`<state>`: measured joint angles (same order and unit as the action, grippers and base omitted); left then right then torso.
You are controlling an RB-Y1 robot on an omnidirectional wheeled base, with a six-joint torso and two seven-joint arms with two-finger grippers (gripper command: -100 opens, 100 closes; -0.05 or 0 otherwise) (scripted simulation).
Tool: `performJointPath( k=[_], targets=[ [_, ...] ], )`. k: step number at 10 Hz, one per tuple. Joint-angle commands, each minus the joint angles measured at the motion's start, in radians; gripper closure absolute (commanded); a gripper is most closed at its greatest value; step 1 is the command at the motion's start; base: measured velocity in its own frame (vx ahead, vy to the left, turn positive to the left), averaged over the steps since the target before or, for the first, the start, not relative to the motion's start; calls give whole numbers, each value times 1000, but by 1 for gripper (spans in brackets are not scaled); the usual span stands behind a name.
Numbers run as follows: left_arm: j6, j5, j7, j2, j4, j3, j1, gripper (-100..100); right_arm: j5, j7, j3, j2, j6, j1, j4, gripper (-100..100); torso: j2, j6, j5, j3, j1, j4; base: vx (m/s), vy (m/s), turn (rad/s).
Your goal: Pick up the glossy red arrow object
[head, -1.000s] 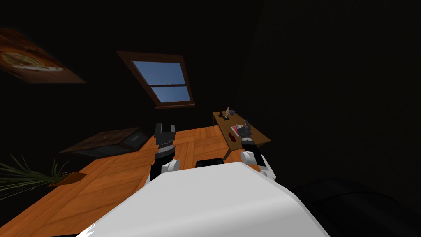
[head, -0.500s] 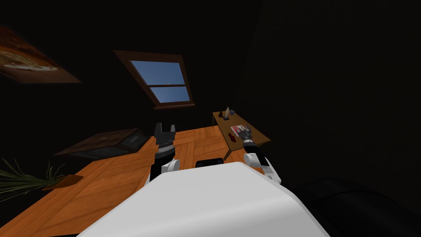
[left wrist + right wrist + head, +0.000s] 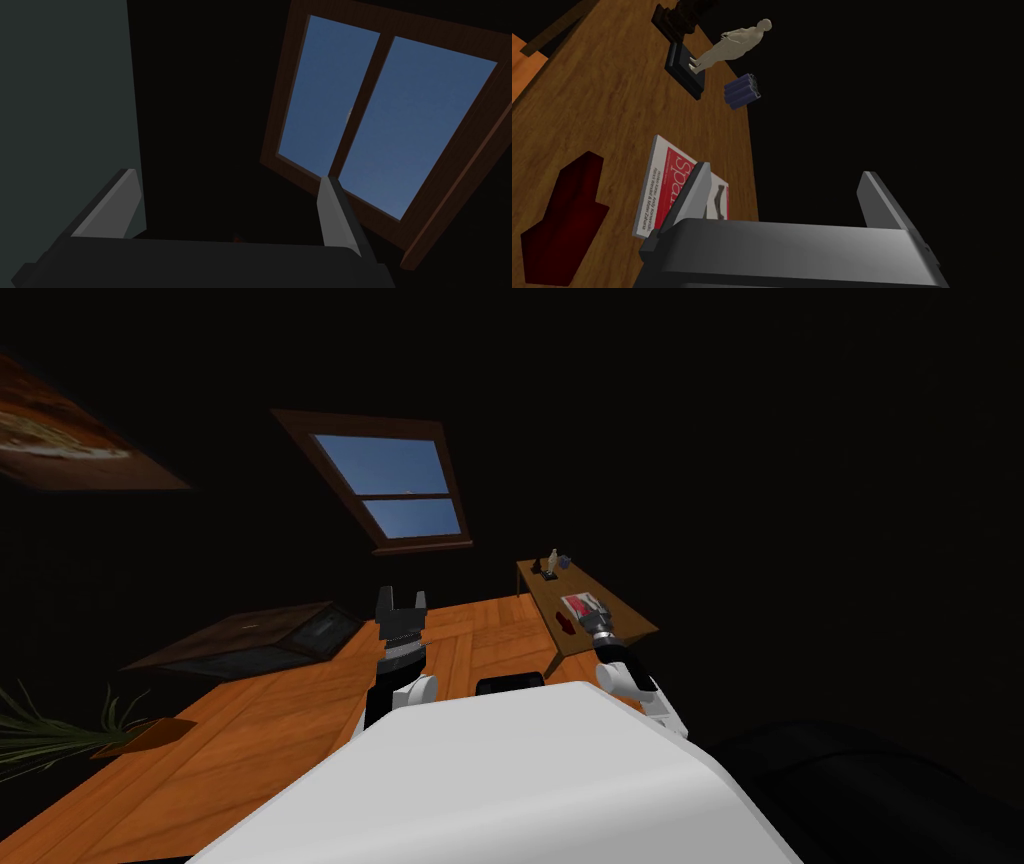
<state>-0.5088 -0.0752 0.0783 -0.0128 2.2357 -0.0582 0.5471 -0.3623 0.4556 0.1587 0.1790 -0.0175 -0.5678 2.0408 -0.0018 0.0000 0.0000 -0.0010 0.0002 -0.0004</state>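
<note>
The dark red arrow [image 3: 564, 220] lies flat on the wooden table [image 3: 612, 100], beside a red and white magazine [image 3: 667, 185]. My right gripper [image 3: 784, 195] hovers open above the table's edge. One of its fingers [image 3: 694, 192] is over the magazine, the other is past the edge against a black area, and the arrow is off to the side of it, beyond the magazine. In the head view the arrow [image 3: 567, 626] lies just left of the right gripper [image 3: 598, 614]. My left gripper [image 3: 401, 600] is raised in front of my chest, open [image 3: 227, 200] and holding nothing.
At the table's far end stand a pale figurine [image 3: 732, 45] on a dark base, a dark blue bundle [image 3: 742, 91] and a dark object [image 3: 677, 15]. A low dark cabinet [image 3: 250, 638] and a plant [image 3: 60, 728] are on the wooden floor at left.
My right hand has drawn back slightly toward me over the table and turned. The head camera has shifted a little. The left arm has not moved.
</note>
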Motion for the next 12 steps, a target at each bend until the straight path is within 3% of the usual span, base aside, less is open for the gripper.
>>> performJointPath(
  k=[1,4,6,7,12],
  targets=[
    [0,0,0,0,0,0,0,0,-44,50,19,16,50,-7,-41,-100,0,0,0,0,0,0,52,10,-15],
    [0,0,0,0,0,0,0,0,-69,87,28,20,115,-14,-56,-100,0,0,0,0,0,0,30,7,-5],
    [0,0,0,0,0,0,0,0,-118,147,46,29,189,-29,-86,-100,0,0,0,0,0,0,52,12,-3],
    [0,0,0,0,0,0,0,0,-118,147,46,29,203,-29,-86,-100,-2,0,0,-1,1,0,56,2,-2],
    [0,0,0,0,0,0,0,0,-211,260,73,50,360,-61,-143,-100,-3,0,0,-2,0,-1,76,-2,9]
  ],
)
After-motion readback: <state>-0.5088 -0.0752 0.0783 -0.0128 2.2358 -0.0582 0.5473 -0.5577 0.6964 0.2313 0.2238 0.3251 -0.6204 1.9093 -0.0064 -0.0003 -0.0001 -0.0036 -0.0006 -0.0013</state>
